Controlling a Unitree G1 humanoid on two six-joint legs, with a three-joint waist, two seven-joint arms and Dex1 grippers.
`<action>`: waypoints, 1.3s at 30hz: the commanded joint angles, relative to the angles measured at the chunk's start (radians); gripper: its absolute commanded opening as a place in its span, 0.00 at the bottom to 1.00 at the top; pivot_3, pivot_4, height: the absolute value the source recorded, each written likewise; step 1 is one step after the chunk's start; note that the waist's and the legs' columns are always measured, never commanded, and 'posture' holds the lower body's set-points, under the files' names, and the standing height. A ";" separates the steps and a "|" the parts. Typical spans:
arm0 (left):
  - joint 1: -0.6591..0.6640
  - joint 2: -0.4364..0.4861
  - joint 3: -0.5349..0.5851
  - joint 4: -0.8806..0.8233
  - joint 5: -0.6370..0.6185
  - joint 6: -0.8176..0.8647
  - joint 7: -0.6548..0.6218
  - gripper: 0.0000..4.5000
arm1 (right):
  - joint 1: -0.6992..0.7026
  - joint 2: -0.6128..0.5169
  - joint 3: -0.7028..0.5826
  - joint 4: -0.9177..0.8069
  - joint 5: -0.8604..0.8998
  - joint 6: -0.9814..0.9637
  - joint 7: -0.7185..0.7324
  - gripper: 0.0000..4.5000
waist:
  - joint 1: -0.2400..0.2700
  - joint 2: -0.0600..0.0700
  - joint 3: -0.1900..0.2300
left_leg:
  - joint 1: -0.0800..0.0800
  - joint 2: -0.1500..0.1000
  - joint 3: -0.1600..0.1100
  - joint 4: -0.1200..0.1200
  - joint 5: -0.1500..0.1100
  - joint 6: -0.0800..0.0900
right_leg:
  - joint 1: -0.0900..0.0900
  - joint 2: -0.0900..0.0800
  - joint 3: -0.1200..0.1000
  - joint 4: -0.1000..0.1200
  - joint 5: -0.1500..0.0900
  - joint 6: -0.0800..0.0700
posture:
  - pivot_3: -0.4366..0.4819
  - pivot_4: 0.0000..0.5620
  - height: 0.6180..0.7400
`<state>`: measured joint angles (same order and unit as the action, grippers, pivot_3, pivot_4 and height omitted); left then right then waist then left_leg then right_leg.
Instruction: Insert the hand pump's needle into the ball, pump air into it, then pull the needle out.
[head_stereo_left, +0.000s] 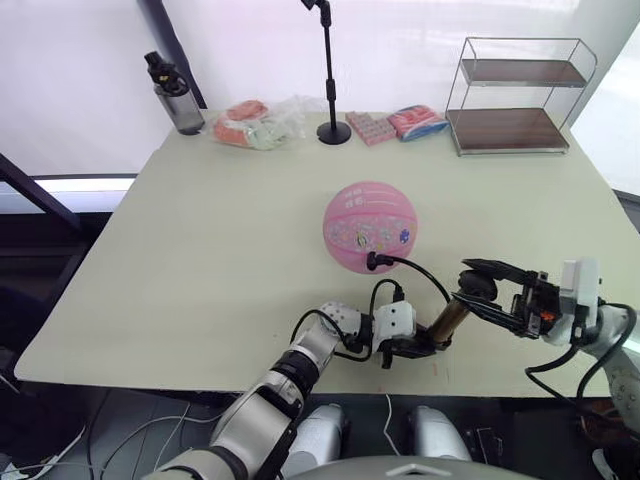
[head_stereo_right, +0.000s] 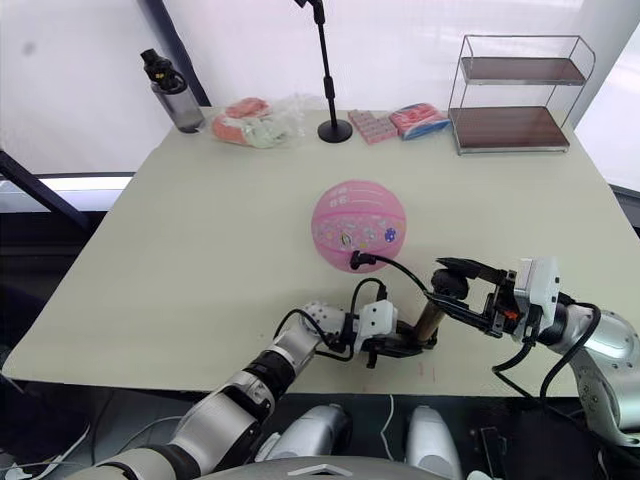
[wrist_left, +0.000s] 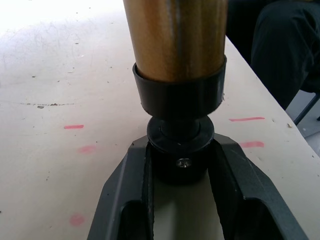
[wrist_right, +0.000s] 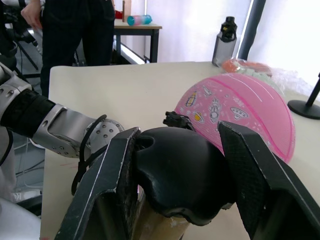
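Observation:
The pink ball (head_stereo_left: 369, 226) with cartoon prints rests mid-table. The black fitting (head_stereo_left: 375, 262) of the hand pump's hose is pressed against its near side; the needle itself is hidden. The hose (head_stereo_left: 425, 275) curves back to the bronze hand pump (head_stereo_left: 448, 322), which leans over near the front edge. My left gripper (head_stereo_left: 420, 346) is shut on the pump's black bottom cap (wrist_left: 181, 150), with one finger (wrist_left: 125, 200) on each side. My right gripper (head_stereo_left: 482, 283) is shut on the black T-handle (wrist_right: 180, 175), and the ball (wrist_right: 240, 112) sits just beyond it.
Along the far edge stand a grey bottle (head_stereo_left: 175, 95), bagged packets (head_stereo_left: 260, 125), a black stand pole (head_stereo_left: 330, 75), pink packets (head_stereo_left: 418, 122) and a wire shelf (head_stereo_left: 515, 95). A person (wrist_right: 75, 30) stands beyond the table. The table's front edge (head_stereo_left: 330, 388) is close to the pump.

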<state>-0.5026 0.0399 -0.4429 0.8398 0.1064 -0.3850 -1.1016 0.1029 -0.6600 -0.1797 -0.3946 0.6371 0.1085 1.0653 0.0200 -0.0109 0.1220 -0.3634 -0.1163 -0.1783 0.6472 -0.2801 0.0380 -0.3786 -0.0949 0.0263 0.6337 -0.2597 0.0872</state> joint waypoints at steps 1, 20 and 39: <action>0.022 0.026 -0.018 0.057 0.036 0.030 0.005 0.24 | -0.034 -0.050 -0.075 -0.108 0.164 0.097 0.002 0.47 | 0.000 0.004 0.005 | -0.001 -0.001 0.000 0.000 0.000 0.000 | 0.000 -0.001 0.000 0.000 0.000 0.000 | 0.48 0.27 0.96; 0.024 0.026 -0.018 0.055 0.028 0.038 -0.002 0.24 | -0.267 -0.178 -0.288 -0.136 0.351 0.254 -0.073 0.47 | -0.001 0.003 0.013 | -0.002 -0.002 0.000 0.002 0.000 0.000 | 0.000 -0.003 -0.001 0.002 0.000 0.001 | 0.48 0.27 0.96; 0.025 0.019 -0.016 0.054 0.021 0.047 -0.004 0.24 | -0.212 -0.138 -0.285 -0.219 0.429 0.341 -0.151 0.47 | 0.000 0.003 0.014 | -0.003 -0.002 0.000 0.003 0.000 0.000 | -0.001 -0.004 -0.001 0.002 0.000 0.000 | 0.48 0.27 0.96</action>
<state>-0.5110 0.0395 -0.4430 0.8359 0.0954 -0.3851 -1.1157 -0.1223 -0.8110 -0.4540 -0.5761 1.0152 0.4465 0.9161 0.0196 -0.0076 0.1358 -0.3666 -0.1185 -0.1783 0.6498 -0.2798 0.0384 -0.3799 -0.0988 0.0252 0.6360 -0.2595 0.0877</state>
